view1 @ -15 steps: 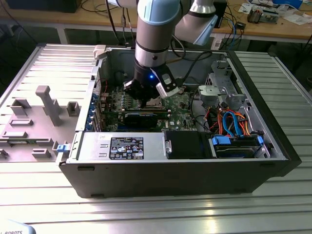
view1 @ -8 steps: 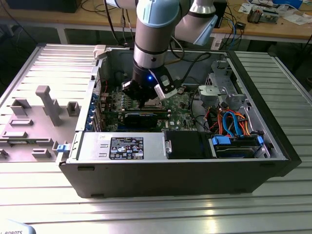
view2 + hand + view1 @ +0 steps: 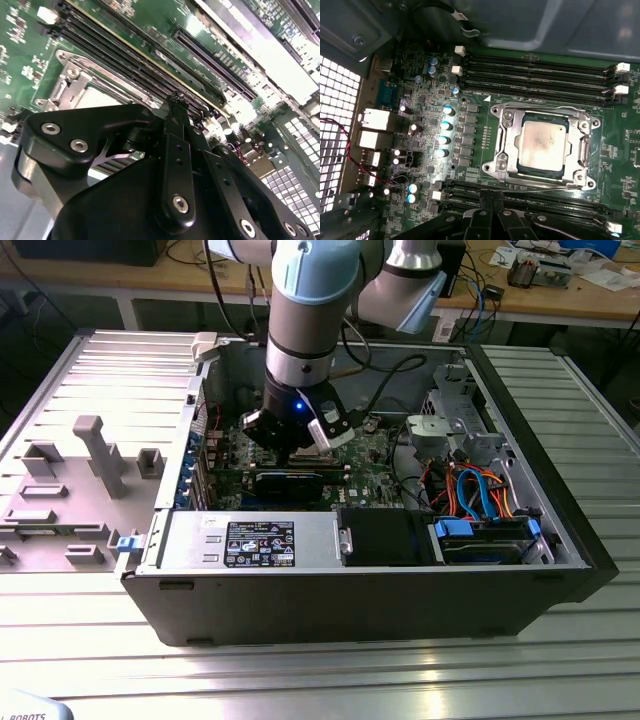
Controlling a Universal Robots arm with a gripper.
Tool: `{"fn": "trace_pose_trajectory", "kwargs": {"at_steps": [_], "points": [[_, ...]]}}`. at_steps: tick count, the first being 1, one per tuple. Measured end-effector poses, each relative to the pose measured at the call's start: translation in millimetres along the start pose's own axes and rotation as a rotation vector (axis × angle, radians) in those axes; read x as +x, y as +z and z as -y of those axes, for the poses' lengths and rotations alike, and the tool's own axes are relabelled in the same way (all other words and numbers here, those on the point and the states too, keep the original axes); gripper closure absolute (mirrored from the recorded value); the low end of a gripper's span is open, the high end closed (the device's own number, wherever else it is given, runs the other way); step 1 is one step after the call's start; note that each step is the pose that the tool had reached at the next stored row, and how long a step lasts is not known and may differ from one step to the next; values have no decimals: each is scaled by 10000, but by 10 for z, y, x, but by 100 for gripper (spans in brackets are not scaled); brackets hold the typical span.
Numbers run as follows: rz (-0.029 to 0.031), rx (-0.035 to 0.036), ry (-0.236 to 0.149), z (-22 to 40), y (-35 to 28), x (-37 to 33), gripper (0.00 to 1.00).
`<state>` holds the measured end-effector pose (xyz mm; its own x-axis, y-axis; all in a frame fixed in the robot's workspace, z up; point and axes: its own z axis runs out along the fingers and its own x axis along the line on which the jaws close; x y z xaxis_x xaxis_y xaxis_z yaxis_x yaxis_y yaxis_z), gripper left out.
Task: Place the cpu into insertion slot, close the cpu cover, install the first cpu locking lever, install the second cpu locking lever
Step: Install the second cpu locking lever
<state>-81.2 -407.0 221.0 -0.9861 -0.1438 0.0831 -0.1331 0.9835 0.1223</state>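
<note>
Cpu (image 3: 541, 144) seated in the insertion slot (image 3: 506, 148), cpu cover (image 3: 547, 113) closed flat around it, memory slots (image 3: 535, 67) close along both sides, claw (image 3: 492, 202) low beside the socket, fingertips together, gripping nothing, case walls (image 3: 380, 605) hemming the arm.

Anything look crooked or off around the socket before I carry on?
Nothing stands out. In the first wrist view the cpu sits square in the insertion slot, with the cpu cover flat around it. The gripper hangs beside the socket.
</note>
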Motion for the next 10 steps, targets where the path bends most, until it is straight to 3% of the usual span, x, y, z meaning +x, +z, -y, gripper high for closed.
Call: {"fn": "trace_pose_trajectory", "kwargs": {"at_steps": [1,2,3,7,10], "points": [[4,-30,-3,0,9,4,89],[23,-173,-15,2,27,5,89],[31,-234,-20,4,42,4,89],[7,-312,-24,7,61,2,89],[-25,-426,-31,8,72,2,89]]}}
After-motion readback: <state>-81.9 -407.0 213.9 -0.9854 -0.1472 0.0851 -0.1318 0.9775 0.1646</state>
